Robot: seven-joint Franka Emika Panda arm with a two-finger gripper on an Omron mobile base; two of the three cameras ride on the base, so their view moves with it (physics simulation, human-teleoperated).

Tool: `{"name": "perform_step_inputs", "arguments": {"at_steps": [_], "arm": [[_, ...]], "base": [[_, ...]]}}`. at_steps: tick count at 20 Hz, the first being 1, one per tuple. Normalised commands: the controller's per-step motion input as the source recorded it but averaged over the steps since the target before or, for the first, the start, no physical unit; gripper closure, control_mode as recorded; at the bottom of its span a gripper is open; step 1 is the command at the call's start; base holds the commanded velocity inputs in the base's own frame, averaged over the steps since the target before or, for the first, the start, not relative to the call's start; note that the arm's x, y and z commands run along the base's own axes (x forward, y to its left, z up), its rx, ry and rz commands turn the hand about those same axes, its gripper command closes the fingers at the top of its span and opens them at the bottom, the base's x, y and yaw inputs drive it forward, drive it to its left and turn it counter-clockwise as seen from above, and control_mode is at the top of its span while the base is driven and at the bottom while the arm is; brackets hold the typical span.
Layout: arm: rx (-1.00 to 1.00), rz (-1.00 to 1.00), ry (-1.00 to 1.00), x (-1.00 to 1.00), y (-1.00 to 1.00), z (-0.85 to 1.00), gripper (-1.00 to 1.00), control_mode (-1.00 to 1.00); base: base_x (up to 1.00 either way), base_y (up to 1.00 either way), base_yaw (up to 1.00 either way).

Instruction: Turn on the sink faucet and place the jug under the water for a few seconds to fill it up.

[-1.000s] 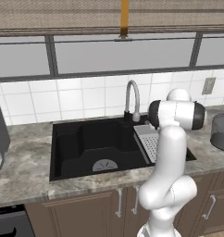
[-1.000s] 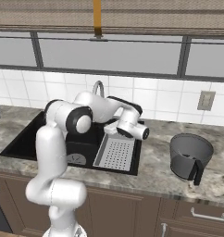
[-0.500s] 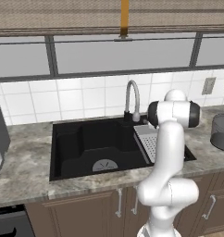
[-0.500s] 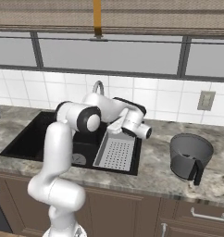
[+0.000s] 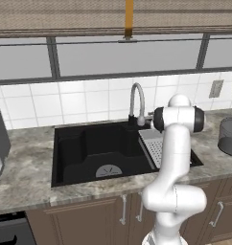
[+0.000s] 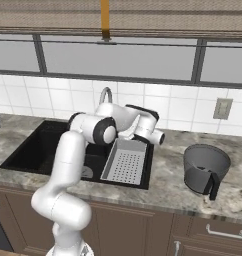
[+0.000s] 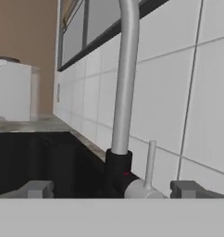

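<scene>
The counter is grey speckled stone w/ brown cabinets below and white wall tiles behind.

The sink is a wide black box shape set in the counter, long side going left to right. A round drain sits on its floor near the front. On the right end of the sink lies a grey tray w/ lots of little holes, flat, long side going front to back. Nothing is in the tray. No water shows in the sink.

The white robot arm bends up and reaches toward the back of the sink.

The jug stands upright on the counter, well to the right of the sink and well apart from the arm. Its wide rim points up, its black handle faces the front. Inside looks dark; can't tell if anything is in it. In the left base view the jug is at the far right edge.

The sink faucet stands at the back of the sink, tall and thin, pointing up, then curving over toward the basin. In the hand view the faucet pipe goes straight up, w/ a dark base and a thin lever sticking up just beside it.

The gripper is right by the faucet base. Its 2 finger tips are wide apart, one on each side of the base and lever, not touching them.
</scene>
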Motion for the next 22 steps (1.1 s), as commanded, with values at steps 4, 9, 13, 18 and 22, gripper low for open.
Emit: {"name": "perform_step_inputs", "arguments": {"at_steps": [4,9,13,18,22], "arm": [[0.0,0.0,0.0,0.45,0.06,0.0,-1.0,-1.0],[0.0,0.0,0.0,0.39,0.05,0.0,-1.0,-1.0],[0.0,0.0,0.0,0.33,0.01,0.0,-1.0,-1.0],[0.0,0.01,0.0,0.26,0.04,-0.09,-1.0,-1.0],[0.0,0.01,0.0,0.16,0.11,-0.17,-1.0,-1.0]], "base": [[0.0,0.0,0.0],[0.0,0.0,0.0],[0.0,0.0,0.0],[0.0,0.0,0.0],[0.0,0.0,0.0]]}}
